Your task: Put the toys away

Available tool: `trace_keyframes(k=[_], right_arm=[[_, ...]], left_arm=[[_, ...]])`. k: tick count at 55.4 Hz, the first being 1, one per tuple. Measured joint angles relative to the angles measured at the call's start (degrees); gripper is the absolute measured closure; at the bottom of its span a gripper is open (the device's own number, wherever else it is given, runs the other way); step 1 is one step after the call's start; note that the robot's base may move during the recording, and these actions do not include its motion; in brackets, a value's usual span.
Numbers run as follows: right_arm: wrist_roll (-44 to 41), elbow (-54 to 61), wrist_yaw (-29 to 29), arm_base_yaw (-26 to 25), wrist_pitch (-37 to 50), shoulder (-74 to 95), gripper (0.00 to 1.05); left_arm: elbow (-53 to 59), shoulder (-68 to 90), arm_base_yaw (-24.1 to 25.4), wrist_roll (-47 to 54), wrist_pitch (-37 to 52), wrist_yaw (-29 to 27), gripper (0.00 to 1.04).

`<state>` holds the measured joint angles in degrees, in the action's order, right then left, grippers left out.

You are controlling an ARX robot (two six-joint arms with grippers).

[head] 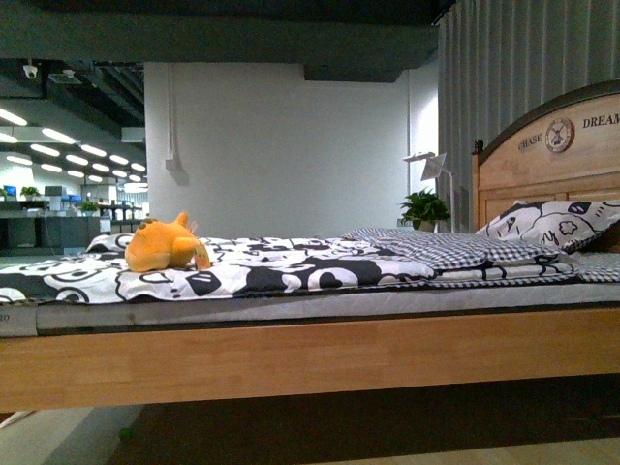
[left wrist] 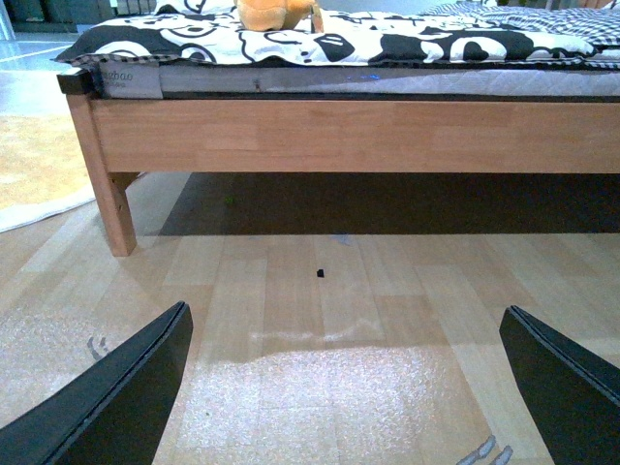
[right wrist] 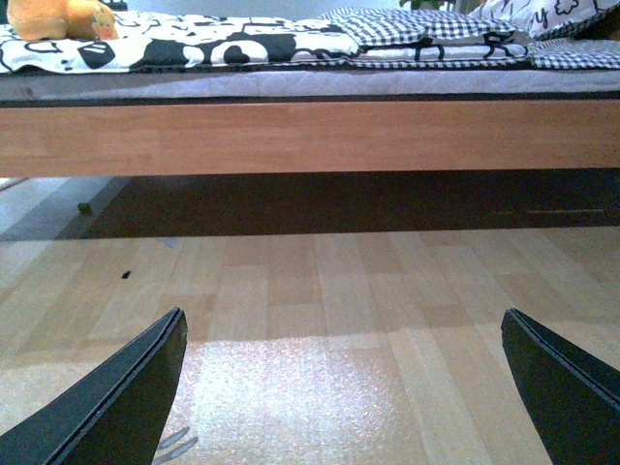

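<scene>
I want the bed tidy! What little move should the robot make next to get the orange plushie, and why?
Probably lift the left gripper toward the orange plush toy: that lies up on the quilt, while this gripper and the right gripper hang open, low over the floor.

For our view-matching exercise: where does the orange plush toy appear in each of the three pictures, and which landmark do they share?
Front view: plush toy on the patterned bedspread, left of centre.
Left wrist view: plush toy on the bedspread, cut off by the picture's edge.
Right wrist view: plush toy on the bedspread, in a picture corner.
Shared landmark: the wooden bed rail.
</scene>
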<state>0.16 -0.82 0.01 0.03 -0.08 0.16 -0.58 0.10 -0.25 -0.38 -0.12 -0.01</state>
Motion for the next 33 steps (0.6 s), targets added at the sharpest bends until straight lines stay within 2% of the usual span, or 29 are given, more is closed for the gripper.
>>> trace_keyframes(k=[33], right_arm=[[0.0,0.0,0.0,0.0,0.0,0.0,0.07]], left_arm=[[0.0,0.0,0.0,0.0,0.0,0.0,0.06]])
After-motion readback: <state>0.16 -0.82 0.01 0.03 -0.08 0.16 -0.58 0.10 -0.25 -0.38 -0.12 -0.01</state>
